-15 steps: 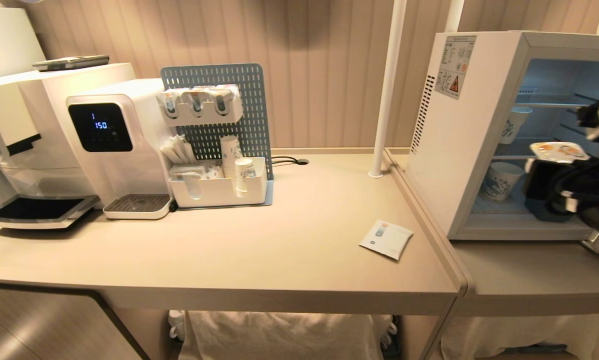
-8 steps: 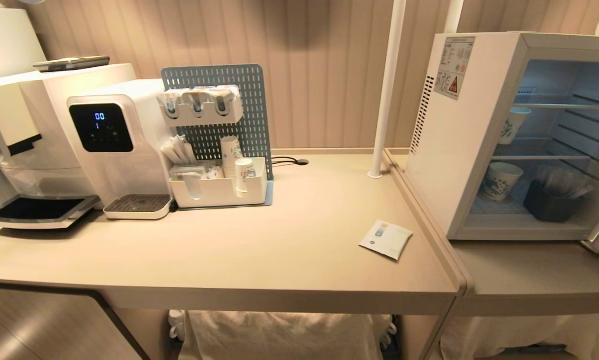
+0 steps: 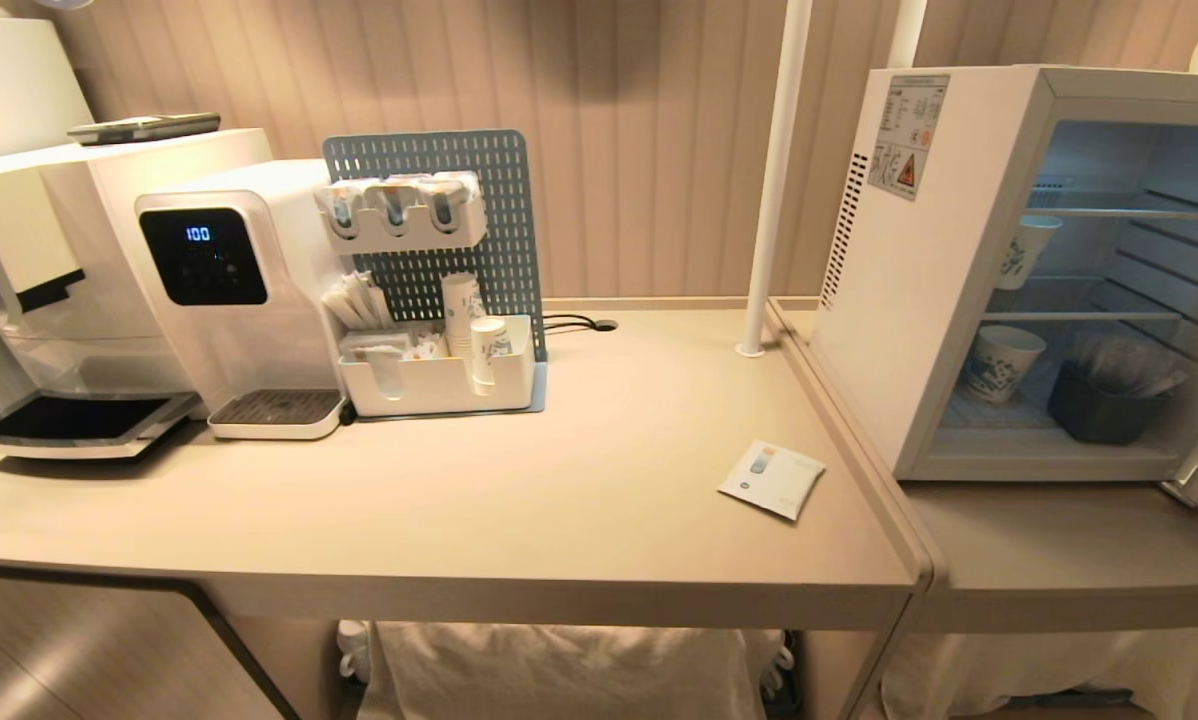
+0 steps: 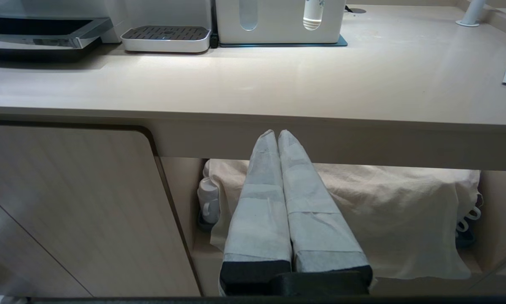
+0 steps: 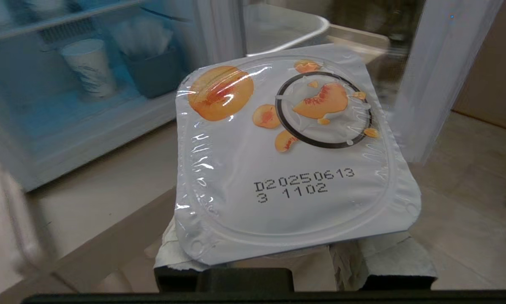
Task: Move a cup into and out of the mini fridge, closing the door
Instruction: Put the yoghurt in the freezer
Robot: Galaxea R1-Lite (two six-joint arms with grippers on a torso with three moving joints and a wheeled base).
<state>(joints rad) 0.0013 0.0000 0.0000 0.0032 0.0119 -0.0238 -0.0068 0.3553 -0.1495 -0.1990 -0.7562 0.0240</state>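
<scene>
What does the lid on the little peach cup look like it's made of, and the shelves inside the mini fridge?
The cup lid looks like glossy plastic or foil film: it crinkles, glints along its sealed rim and carries printed peaches and a date code. The mini fridge shelves look like clear glass or plastic: flat see-through panels with a pale front trim show. The right gripper is clamped on the cup.

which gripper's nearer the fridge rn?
Right. The right gripper, holding the cup, sits just outside the open fridge; the left gripper is parked below the counter.
</scene>
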